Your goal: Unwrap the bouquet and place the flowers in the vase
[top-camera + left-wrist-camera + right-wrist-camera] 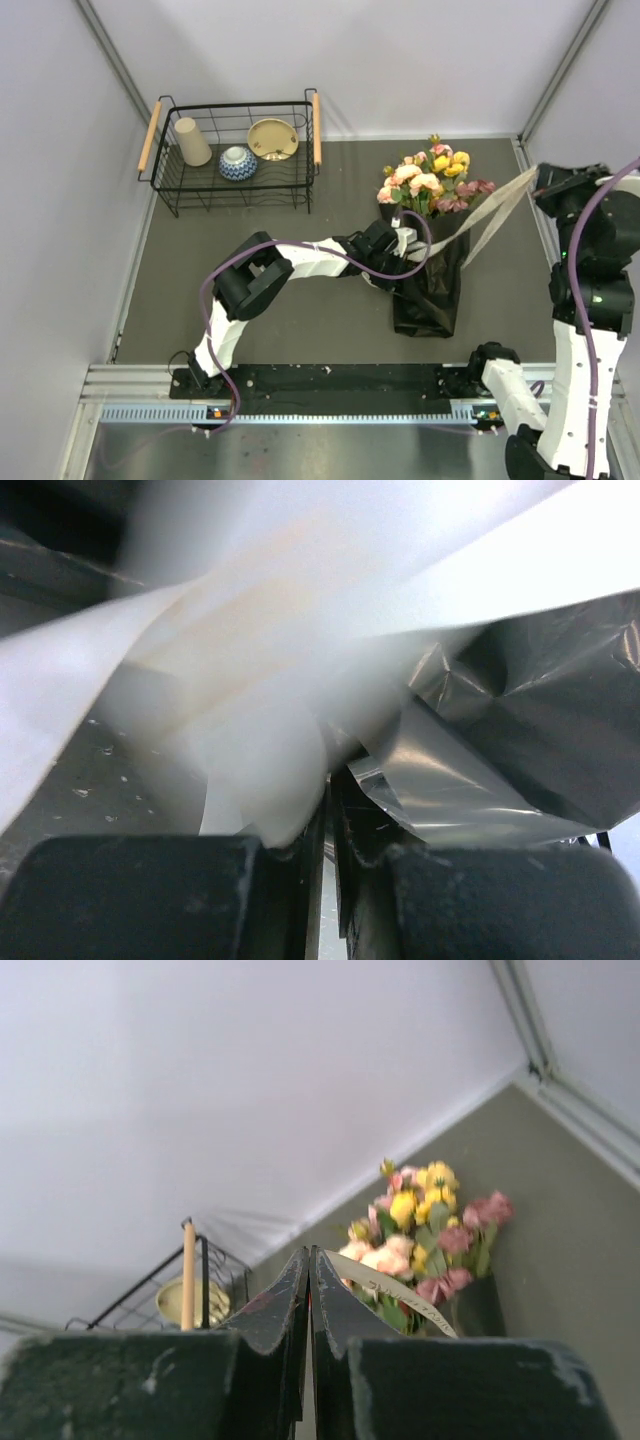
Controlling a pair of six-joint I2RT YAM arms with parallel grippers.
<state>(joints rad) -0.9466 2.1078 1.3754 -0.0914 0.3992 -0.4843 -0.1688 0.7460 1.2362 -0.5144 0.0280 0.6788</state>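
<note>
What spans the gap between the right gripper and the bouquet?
A cream ribbon, stretched from the bouquet to the shut right gripper; clearest in the top view.

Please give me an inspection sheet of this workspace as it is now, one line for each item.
Surface: dark grey table.
Job's things: bouquet in black wrap, flowers toward the far wall; ribbon stretched rightward; vase: nothing seen.
Clutter: wire basket far left, holding cup, bowl, plate.
Grippers: left gripper shut on bouquet neck; right gripper shut on ribbon.
Cables: purple cable along each arm.
Surroundings: pale walls.
</note>
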